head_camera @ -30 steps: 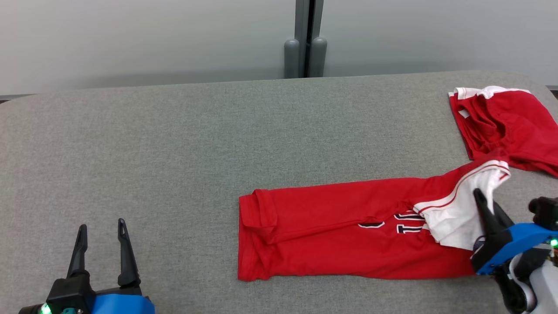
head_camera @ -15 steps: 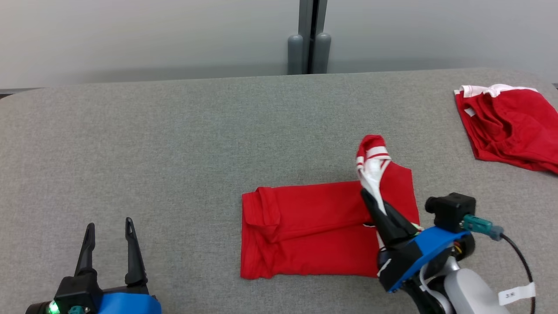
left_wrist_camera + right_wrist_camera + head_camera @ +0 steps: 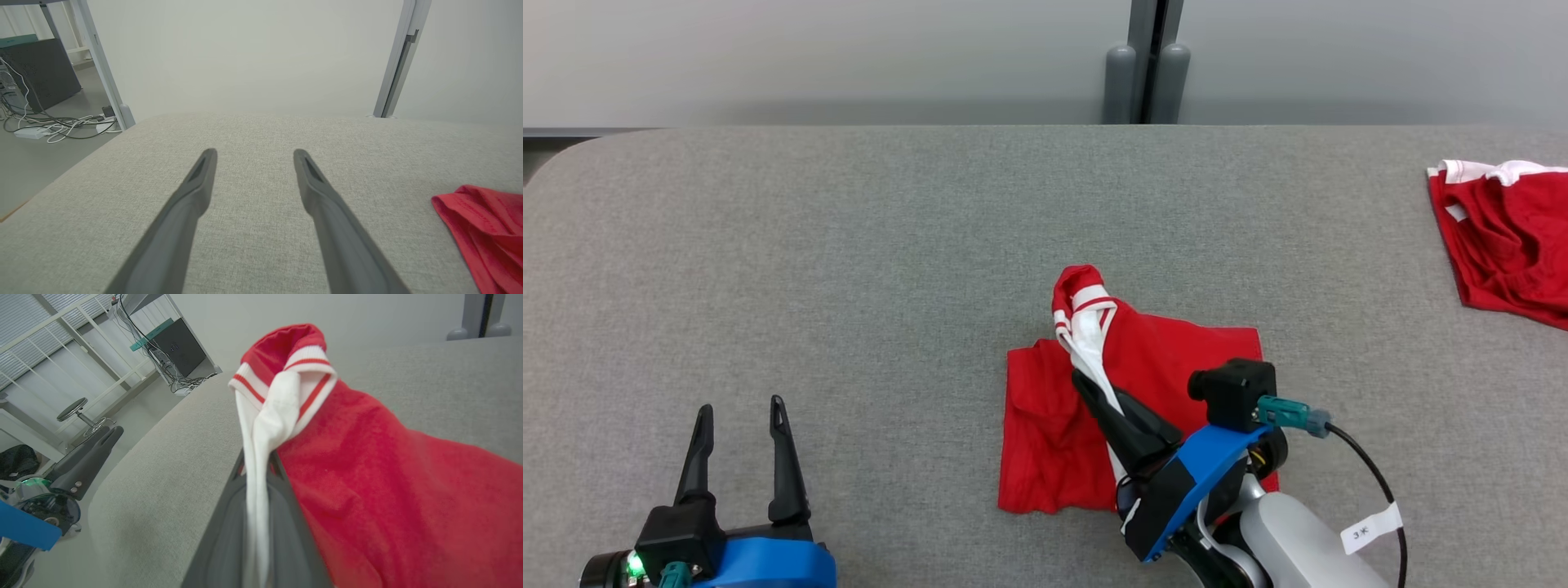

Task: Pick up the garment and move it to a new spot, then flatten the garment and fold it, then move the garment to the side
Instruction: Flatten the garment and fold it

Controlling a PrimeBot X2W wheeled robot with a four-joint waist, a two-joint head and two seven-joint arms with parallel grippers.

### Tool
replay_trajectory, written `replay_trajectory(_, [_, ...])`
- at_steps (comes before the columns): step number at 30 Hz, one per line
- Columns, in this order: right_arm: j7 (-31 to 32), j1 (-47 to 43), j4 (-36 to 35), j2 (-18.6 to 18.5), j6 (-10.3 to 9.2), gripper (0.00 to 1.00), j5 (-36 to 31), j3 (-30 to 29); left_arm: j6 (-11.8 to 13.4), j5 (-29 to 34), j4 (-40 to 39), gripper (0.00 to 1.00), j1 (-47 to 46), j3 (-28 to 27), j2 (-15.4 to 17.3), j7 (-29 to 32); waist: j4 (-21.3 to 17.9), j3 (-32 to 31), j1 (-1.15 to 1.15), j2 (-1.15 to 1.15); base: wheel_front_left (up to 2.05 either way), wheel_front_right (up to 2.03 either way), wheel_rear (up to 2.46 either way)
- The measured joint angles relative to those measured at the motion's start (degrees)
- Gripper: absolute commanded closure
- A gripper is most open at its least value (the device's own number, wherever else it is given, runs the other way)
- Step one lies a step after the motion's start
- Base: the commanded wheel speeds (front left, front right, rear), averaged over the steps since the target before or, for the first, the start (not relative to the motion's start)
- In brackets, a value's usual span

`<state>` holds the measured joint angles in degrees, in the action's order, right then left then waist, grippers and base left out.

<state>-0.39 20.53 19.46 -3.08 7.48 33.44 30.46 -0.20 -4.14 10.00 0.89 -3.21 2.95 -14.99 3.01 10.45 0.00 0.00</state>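
Nearest, lower left: left gripper (image 3: 741, 406) hovers low over the grey table (image 3: 849, 245). Fingers are spread wide with nothing between them, pointing away from the robot. It's parked well apart from the cloth, probably to leave the fold path free.

Lower centre-right: right gripper (image 3: 1086, 382). Its pale forearm rises from the bottom edge, and the wrist is angled so the fingers point up-left over the garment (image 3: 1176, 351). The fingers are pinched tight on the white striped end (image 3: 1082, 306), which stands up and flops past the tips. The right wrist view shows white cloth squeezed between the two fingers (image 3: 222, 539).

Judgement: mid-fold, carrying that end across the body to shorten the length.

The garment sits centre-right on the table. Its lower layer is flat, the lifted layer drapes from the grip, and the left edge is rumpled.

Risk: it's a thin pinch, so the cloth could slip or drag the lower layer. Next probably calls for lowering it and letting go near the left edge.

Farther right, a second red garment (image 3: 1503, 237) lies well apart by the table's edge. Behind is a grey post (image 3: 1146, 73) against the wall.
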Motion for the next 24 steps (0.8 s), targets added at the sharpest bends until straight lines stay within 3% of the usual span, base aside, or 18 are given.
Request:
replay_trajectory(4, [-2.25, 1.72, 3.38, 0.14, 0.0, 1.0, 4.14, 2.82, 0.2, -0.33, 0.03, 0.0, -0.02, 0.33, 0.0, 0.0, 0.61, 0.27, 0.0, 0.0, 0.0, 0.0, 0.0])
replay_trajectory(5, [-2.93, 2.2, 4.34, 0.14, 0.0, 0.84, 4.59, 3.45, 0.22, -0.36, 0.25, 0.0, -0.12, 0.38, 0.0, 0.0, 0.72, 0.37, 0.0, 0.0, 0.0, 0.0, 0.0])
replay_trajectory(6, [-3.52, 2.77, 5.27, 0.13, 0.0, 0.02, 5.24, 4.17, 0.24, -0.38, 0.46, 0.0, -0.27, 0.48, -0.01, 0.0, 0.8, 0.45, 0.0, 0.0, 0.0, 0.0, 0.0])
replay_trajectory(11, [-6.61, 5.53, 9.6, 0.21, 0.0, 0.0, 7.08, 6.66, 0.27, -0.42, 1.07, 0.0, -1.06, 0.49, -0.01, 0.0, 0.7, 0.45, 0.0, 0.0, 0.0, 0.0, 0.0])
replay_trajectory(15, [-10.22, 7.87, 12.14, 0.25, 0.0, 0.0, 4.66, 5.75, 0.35, -0.26, 1.31, 0.0, -1.04, 0.22, -0.01, 0.0, -0.18, -0.09, 0.0, 0.0, 0.0, 0.0, 0.0])
replay_trajectory(24, [-14.36, 7.96, 10.68, -4.09, 0.0, 0.0, -2.76, -5.93, -0.15, 0.7, 1.57, 0.0, 0.22, -0.91, 0.0, 0.0, -2.76, -2.38, 0.0, 0.0, 0.0, 0.0, 0.0])
